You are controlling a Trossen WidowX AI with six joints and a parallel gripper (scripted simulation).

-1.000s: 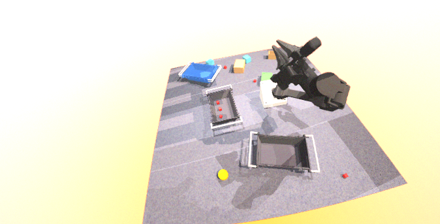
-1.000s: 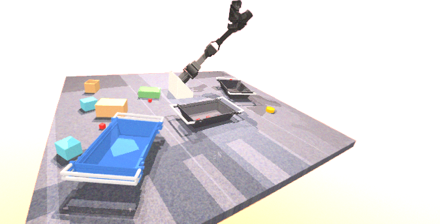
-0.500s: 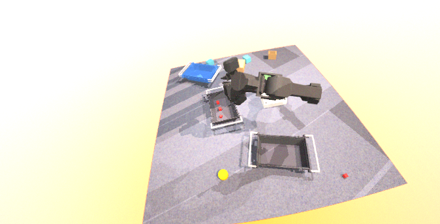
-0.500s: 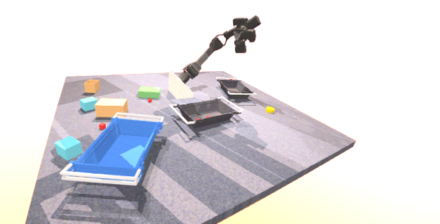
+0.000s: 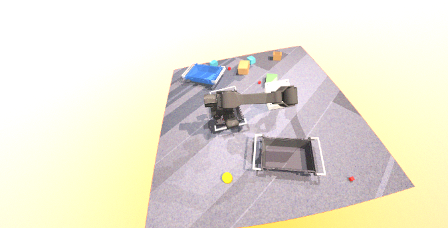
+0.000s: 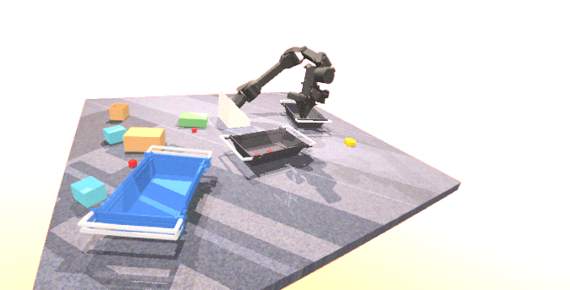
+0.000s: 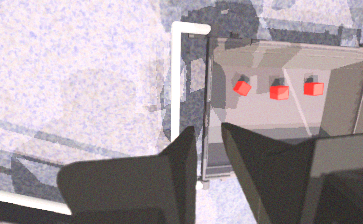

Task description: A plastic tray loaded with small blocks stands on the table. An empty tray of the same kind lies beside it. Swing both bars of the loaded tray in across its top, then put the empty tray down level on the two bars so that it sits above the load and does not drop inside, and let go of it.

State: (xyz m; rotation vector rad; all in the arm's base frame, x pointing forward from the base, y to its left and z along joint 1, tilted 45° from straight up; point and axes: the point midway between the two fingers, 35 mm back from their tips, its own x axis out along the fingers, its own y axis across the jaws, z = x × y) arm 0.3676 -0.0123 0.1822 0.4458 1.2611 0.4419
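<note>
grey streaked tabletop (image 5: 193,188) (image 6: 359,231) (image 7: 82,50); from the top i see the arm (image 5: 254,98) (image 6: 271,73) over the loaded tray (image 5: 240,112) (image 6: 281,154) (image 7: 267,117), the empty tray (image 5: 287,171) (image 6: 315,124) apart from it. exterior: both trays sit on the table, white bars (image 6: 236,149) swung outward. wrist: my claw (image 5: 226,116) (image 6: 304,116) (image 7: 207,130) is narrowly parted, holding nothing, near one end wall.

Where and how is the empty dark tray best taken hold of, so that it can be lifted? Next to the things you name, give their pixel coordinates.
I would pinch the middle of the long wall (image 5: 287,138) (image 6: 290,114) nearest the arm's base, from straight above, one finger inside, one outside. The tray (image 5: 264,155) (image 6: 314,125) stands upright, its top open and walls thin. Its white bars (image 5: 254,151) (image 6: 313,121) (image 7: 24,201) may swing.
</note>
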